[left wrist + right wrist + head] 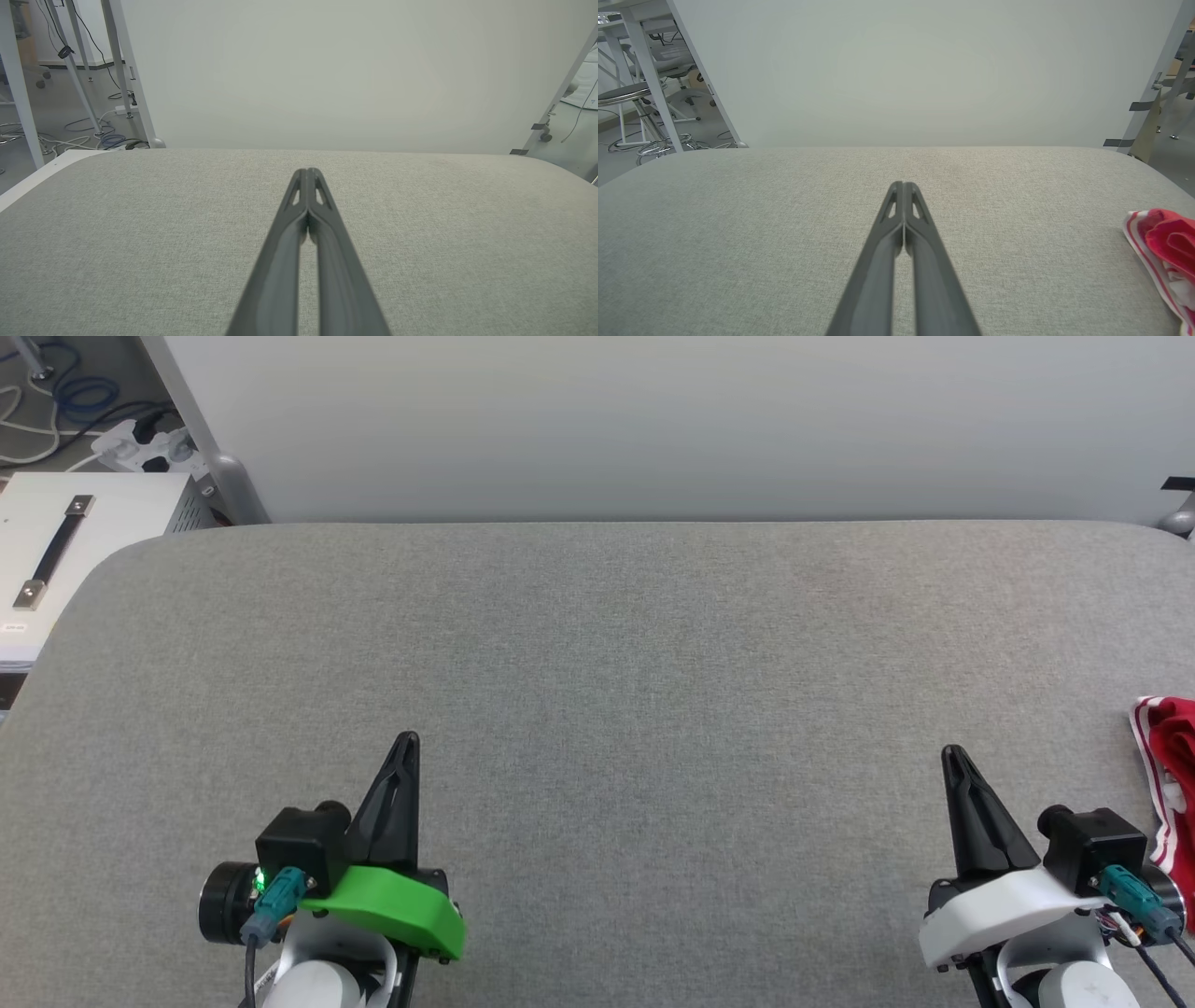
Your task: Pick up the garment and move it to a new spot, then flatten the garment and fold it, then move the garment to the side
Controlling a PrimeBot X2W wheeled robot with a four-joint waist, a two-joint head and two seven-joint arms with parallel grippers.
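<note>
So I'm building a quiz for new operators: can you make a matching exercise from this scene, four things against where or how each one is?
Things:
1. left gripper
2. right gripper
3. red and white garment
4. white box with a black handle

Place or state:
A. lying bunched at the right edge of the grey padded table
B. shut, with a white cover at its base
C. off the table, beside its far left corner
D. shut, with a green cover at its base

Pairs: 1-D, 2-B, 3-A, 4-C
</note>
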